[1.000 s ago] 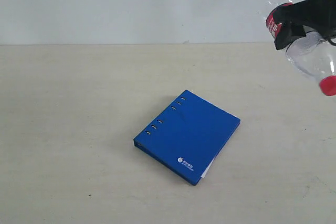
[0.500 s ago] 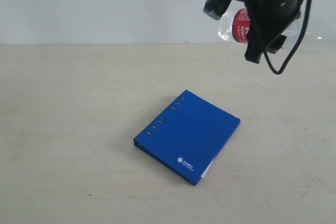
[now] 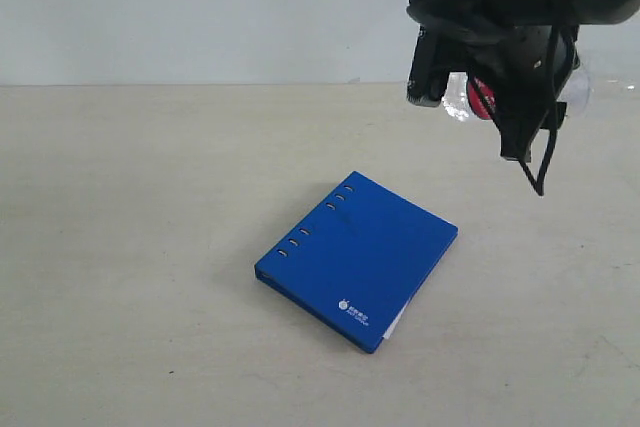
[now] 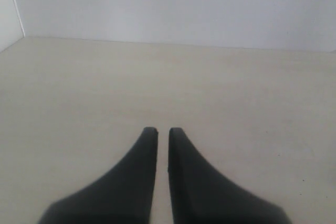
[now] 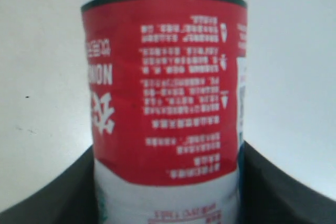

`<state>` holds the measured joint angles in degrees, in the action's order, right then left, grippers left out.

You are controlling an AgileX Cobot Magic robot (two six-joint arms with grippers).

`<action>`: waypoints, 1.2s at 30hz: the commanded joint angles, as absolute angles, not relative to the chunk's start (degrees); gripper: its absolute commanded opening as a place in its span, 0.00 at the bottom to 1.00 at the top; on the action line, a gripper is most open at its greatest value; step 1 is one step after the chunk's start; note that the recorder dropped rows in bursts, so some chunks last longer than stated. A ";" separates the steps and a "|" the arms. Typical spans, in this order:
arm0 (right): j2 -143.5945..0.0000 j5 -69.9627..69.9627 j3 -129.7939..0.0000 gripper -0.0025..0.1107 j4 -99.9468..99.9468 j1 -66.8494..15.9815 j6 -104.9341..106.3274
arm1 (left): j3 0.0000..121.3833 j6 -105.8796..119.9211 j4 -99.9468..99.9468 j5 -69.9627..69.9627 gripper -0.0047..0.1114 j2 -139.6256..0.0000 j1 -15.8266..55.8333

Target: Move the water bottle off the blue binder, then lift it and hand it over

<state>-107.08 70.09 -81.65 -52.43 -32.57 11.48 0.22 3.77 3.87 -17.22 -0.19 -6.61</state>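
The water bottle (image 5: 165, 93) fills the right wrist view, its red label with white characters turned toward the camera. My right gripper (image 5: 168, 187) is shut on it, one dark finger on each side of the body. In the exterior view the bottle (image 3: 483, 98) shows only as a bit of red and clear plastic behind the right arm (image 3: 500, 7), held in the air above the table's back right. The blue binder (image 3: 360, 257) lies flat on the table with nothing on it. My left gripper (image 4: 163, 129) is shut and empty over bare table.
The table (image 3: 130, 247) is a pale beige surface with a white wall (image 3: 200, 7) behind it. A black cable (image 3: 545, 162) hangs from the right arm. Only the binder lies on the table.
The right arm has swung the bottle from the far right edge toward the middle and turned it. Over the last half second it dropped slightly. The binder has not moved.
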 commanded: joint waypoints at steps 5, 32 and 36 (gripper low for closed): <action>-107.98 69.96 -81.22 0.02 -47.92 -31.30 11.99 | 0.00 3.42 3.76 -16.96 0.11 0.00 -6.13; -107.98 69.96 -78.68 0.02 -45.53 -27.20 18.66 | 0.00 3.42 3.76 -16.96 0.11 0.00 -6.13; -107.98 69.96 -78.68 0.02 -45.53 -27.32 18.43 | 0.00 3.42 3.76 -16.96 0.11 0.00 -6.13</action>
